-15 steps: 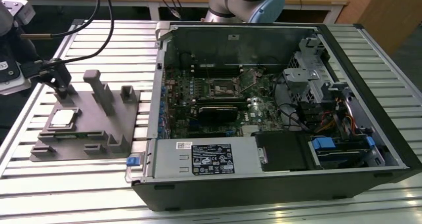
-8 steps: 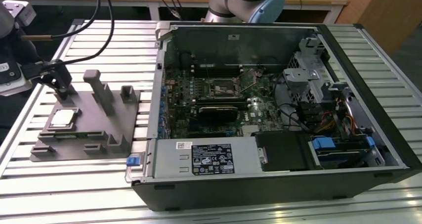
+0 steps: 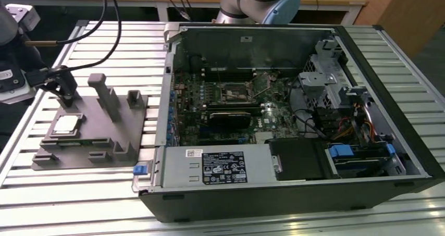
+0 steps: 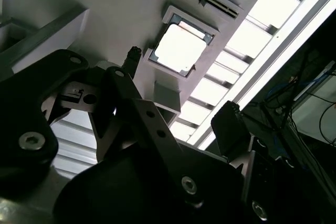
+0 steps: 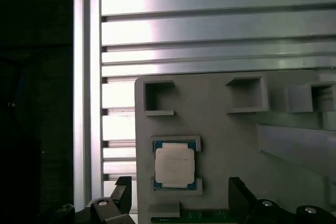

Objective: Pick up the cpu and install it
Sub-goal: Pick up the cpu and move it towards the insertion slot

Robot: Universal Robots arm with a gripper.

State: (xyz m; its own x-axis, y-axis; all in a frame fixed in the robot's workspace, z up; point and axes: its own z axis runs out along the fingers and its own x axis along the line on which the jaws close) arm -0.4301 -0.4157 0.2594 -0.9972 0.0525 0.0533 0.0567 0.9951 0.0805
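Exterior view: soft, even overhead light, table [image 3: 90, 194] bright around the gripper [image 3: 68, 101] w/ only a faint shadow beneath it, while the PC case [image 3: 208, 46] well away from it is dim inside. Second wrist view is hi-contrast: cpu [image 4: 179, 50] just past the gripper is blown out near-white, slats beyond it glare too, gripper body near-black in shadow. First wrist view: slats beyond the gripper glare in bands, cpu top evenly lit, area off the table's edge almost black.

cpu [image 3: 66, 124] in tray [image 3: 97, 125], gripper [image 3: 68, 100] above, computer case [image 3: 292, 199] beside tray
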